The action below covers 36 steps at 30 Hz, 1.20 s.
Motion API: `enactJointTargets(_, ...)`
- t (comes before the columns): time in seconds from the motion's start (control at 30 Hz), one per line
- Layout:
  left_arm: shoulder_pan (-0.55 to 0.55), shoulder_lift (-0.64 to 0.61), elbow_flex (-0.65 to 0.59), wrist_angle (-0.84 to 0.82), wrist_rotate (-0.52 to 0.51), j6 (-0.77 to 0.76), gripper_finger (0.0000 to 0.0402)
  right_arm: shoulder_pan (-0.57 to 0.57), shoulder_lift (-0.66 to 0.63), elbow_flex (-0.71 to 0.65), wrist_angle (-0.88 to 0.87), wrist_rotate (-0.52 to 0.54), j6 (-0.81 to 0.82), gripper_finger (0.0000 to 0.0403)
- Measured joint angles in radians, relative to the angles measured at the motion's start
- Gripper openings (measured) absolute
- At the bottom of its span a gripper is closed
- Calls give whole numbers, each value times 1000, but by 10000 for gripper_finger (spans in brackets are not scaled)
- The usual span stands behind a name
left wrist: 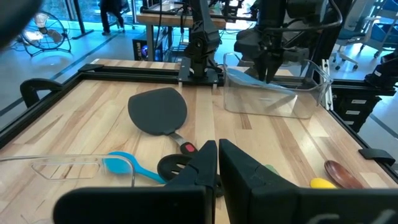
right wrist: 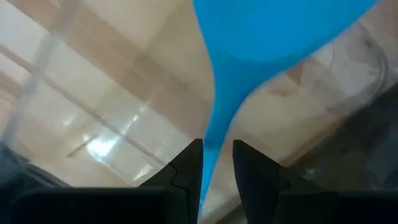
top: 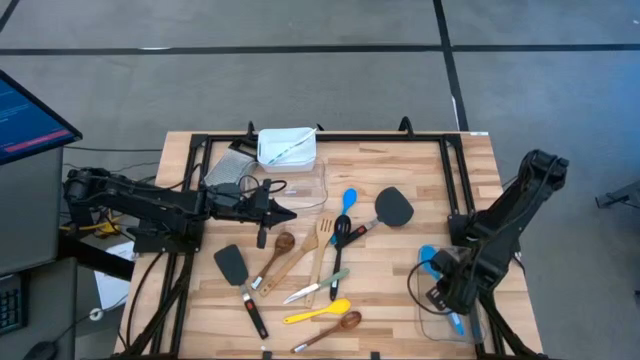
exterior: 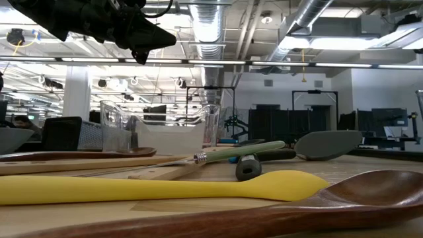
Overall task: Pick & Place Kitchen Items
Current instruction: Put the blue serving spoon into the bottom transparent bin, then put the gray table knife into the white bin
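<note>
Several utensils lie flat on the wooden table [top: 400, 300]: a black spatula [top: 232, 265], wooden spoons [top: 278, 248], a wooden slotted turner [top: 322, 235], a blue spoon [top: 347, 200], a grey spatula [top: 393, 205], a green-handled knife [top: 318, 288] and a yellow spoon [top: 318, 312]. My right gripper [top: 447, 290] is part open around another blue spoon [top: 428, 256] over a clear tub [top: 432, 322] at the near right. My left gripper [top: 285, 213] is shut and empty, hovering above the table beside a clear tub [top: 305, 185] at the far middle. My right gripper has the blue spoon's handle [right wrist: 211, 146] between its two fingers, just behind the bowl [right wrist: 273, 31]. The fingers come from above, pointing down, and lie across the handle. The spoon lies over the clear tub; whether it rests on the tub I cannot tell.
A white container [top: 287, 147] and a grey object [top: 230, 165] stand at the far edge inside the black frame [top: 330, 138]. A dark wooden spoon [top: 335, 325] lies near the front edge. A monitor [top: 25, 115] stands off the table's left.
</note>
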Motion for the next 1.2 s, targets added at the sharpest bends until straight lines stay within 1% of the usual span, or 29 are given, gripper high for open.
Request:
enactJointTargets(0.33,0,0,0,6,0,0,3,-121,-70,0,-2,-5,-122,82)
enactJointTargets(0.43,0,0,0,6,0,0,3,-145,-100,0,0,-48,-129,82)
enactJointTargets(0.67,0,0,0,11,0,1,3,-190,-191,0,44,-194,-129,82)
enactJointTargets(0.73,0,0,0,16,0,1,3,-205,-222,1,52,-215,-129,82)
enactJointTargets(1.0,0,0,0,25,0,1,3,-286,-359,1,80,-209,-144,82)
enactJointTargets(1.2,0,0,0,29,0,1,3,-358,-438,1,174,-207,-217,82)
